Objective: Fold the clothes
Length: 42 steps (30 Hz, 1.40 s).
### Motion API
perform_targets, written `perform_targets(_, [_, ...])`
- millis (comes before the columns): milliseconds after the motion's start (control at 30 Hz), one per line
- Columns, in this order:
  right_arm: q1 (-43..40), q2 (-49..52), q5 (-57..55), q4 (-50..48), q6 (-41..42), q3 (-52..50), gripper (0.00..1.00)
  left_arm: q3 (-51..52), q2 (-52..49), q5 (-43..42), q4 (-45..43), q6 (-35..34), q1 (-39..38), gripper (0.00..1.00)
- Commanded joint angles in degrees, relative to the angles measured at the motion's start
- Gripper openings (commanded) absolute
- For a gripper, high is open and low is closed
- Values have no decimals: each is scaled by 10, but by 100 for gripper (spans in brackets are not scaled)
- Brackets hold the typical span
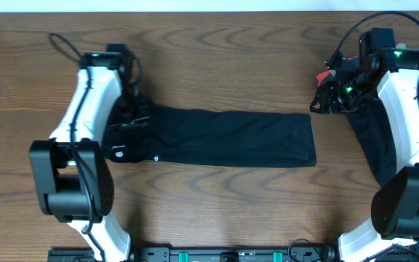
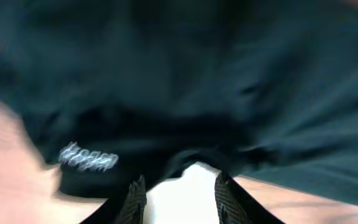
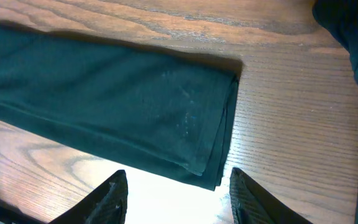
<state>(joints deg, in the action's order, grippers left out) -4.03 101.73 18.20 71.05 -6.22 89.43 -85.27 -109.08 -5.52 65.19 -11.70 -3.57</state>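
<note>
The clothes here are a black T-shirt [image 1: 231, 138], folded into a long strip across the middle of the table. Its small white logo [image 2: 87, 157] shows at the left end. My left gripper [image 1: 133, 118] hovers over that left end. In the left wrist view it [image 2: 180, 180] is open, with only bright table between the fingers and the cloth's edge just beyond the tips. My right gripper [image 1: 324, 100] is just off the strip's far right corner. It [image 3: 178, 174] is open and holds nothing, and the folded right end [image 3: 185, 124] lies ahead of it.
Another dark cloth [image 1: 375, 138] lies on the table under the right arm and shows at the upper right of the right wrist view [image 3: 353, 43]. Bare wooden table [image 1: 217, 58] surrounds the strip. Cables [image 1: 64, 45] loop behind each arm.
</note>
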Motion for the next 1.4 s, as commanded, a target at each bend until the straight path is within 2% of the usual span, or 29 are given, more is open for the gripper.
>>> perform_targets(0, [4, -4, 3, 3, 11, -3, 51, 41, 1, 31, -45, 23, -24, 34])
perform_targets(133, [4, -4, 3, 7, 11, -3, 50, 97, 0, 33, -110, 22, -37, 19])
perform_targets(233, [4, -4, 3, 7, 11, -3, 50, 120, -2, 10, -99, 20, -42, 7])
perform_targets(367, [4, -4, 3, 9, 11, -3, 50, 121, 1, -70, -24, 20, -48, 6])
perform_targets(533, [4, -4, 3, 6, 11, -3, 50, 111, 16, -82, 12, 20, -54, 6])
perform_targets(667, [4, -4, 3, 7, 15, -3, 50, 98, 35, -49, 1, 20, -47, 12])
perform_targets(800, [4, -4, 3, 7, 24, -3, 50, 88, 43, -16, -23, 20, -27, 25])
perform_targets(900, [4, -4, 3, 7, 26, -5, 58, 88, 43, 25, -67, 21, -4, 33])
perform_targets(1033, [4, -4, 3, 2, 30, -19, 65, 88, 41, 31, -130, 34, 23, 45])
perform_targets(1133, [7, -4, 3, -11, 35, -43, 66, 88, 33, 31, -170, 49, 36, 49])
perform_targets(1367, [17, -4, 3, -63, 45, -123, 64, 88, 16, 35, -231, 65, 42, 49])
